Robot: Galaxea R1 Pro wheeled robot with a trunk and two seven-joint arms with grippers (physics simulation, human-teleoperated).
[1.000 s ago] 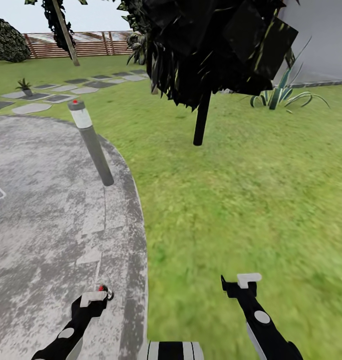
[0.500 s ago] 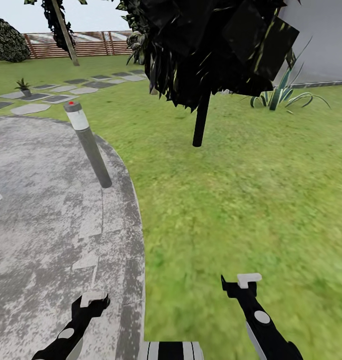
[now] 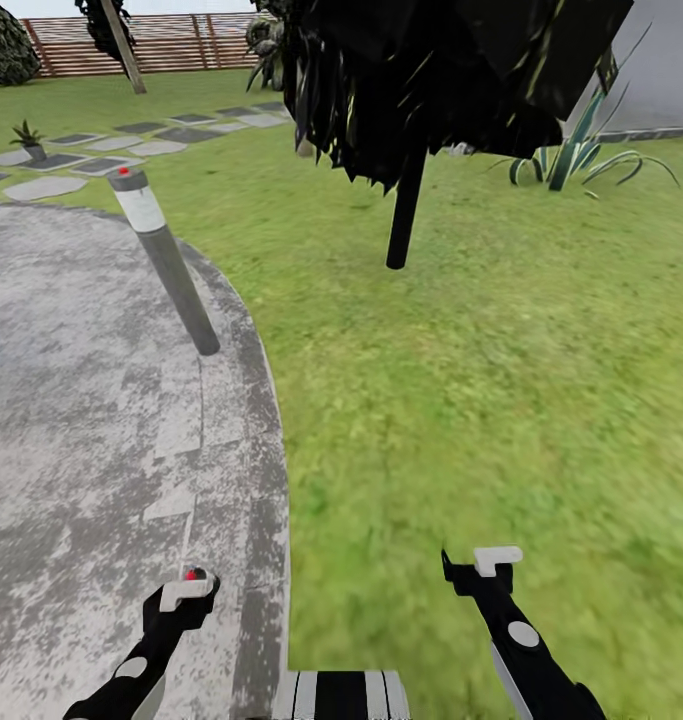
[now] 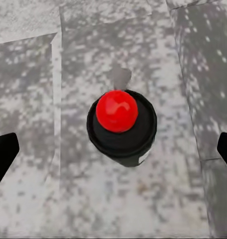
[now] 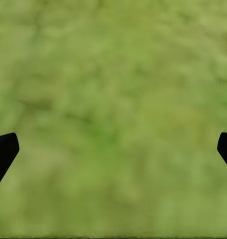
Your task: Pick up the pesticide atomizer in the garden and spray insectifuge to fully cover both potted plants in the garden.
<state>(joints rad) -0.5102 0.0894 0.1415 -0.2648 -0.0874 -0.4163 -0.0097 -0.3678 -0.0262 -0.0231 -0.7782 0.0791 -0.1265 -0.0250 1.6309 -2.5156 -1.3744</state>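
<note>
**A:** Where is the atomizer?

**B:** It's on the paving under the left gripper. One potted plant point(image 3: 27, 136) sits far off by the stepping stones point(image 3: 101, 160), near the fence point(image 3: 171, 40). Closer in: a grey lamp point(image 3: 166, 262) on the patio point(image 3: 81, 420) edge, a dark tree point(image 3: 421, 90) on the lawn point(image 3: 501, 380), an agave point(image 3: 581, 155) beyond.

**A:** And the grippers?

**B:** Left gripper point(image 4: 113, 149) is spread wide, empty, over paving, above the black atomizer with a red cap point(image 4: 117, 110). Right gripper point(image 5: 113, 149) is equally wide, empty, over grass.

**A:** Risks?

**B:** I'd judge the red-topped lamp could be mistaken for the bottle, and driving ahead could clip it or the tree's trunk.
</note>
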